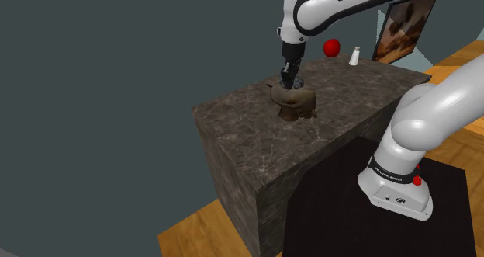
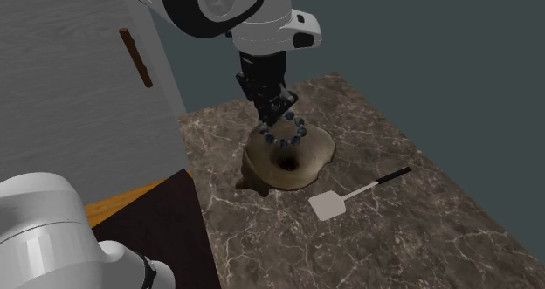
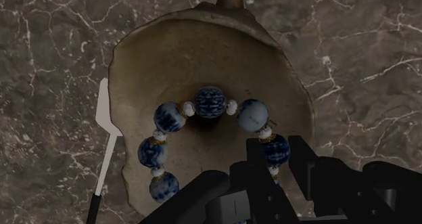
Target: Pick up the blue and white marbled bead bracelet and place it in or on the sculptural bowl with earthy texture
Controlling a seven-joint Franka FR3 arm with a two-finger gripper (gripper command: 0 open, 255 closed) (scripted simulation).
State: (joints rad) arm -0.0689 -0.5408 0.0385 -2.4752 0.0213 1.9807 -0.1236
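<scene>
Placement is the step you are carrying out, by my reading: the black gripper (image 2: 278, 113) is clamping the blue and white bead bracelet (image 2: 286, 135) between its fingers, and the loop is hanging right over the brown, rough-skinned bowl (image 2: 310, 169) at the centre of the second exterior view. In the wrist view the bracelet (image 3: 209, 102) is arching over the dark hollow of the bowl (image 3: 169, 57), one bead being pinched at the fingertips. The next move is probably asking little of you: a short descent, then a parting of the fingers, so the beads are dropping inside and not draping over the edge. Sweeping that exterior view from left to right, a grey panel with a brown handle (image 2: 135, 58) is standing at the upper left, well apart; the bowl is sitting mid-frame on the dark marbled counter (image 2: 419, 235); a white spatula (image 2: 330, 206) is lying just beside the bowl, toward the lower right. In the shoulder view a red ball (image 1: 332, 47), a small white shaker (image 1: 354, 57) and a framed picture (image 1: 402, 29) are sitting at the upper right, well apart from the bowl (image 1: 295, 105). Nothing is blocking the drop.
</scene>
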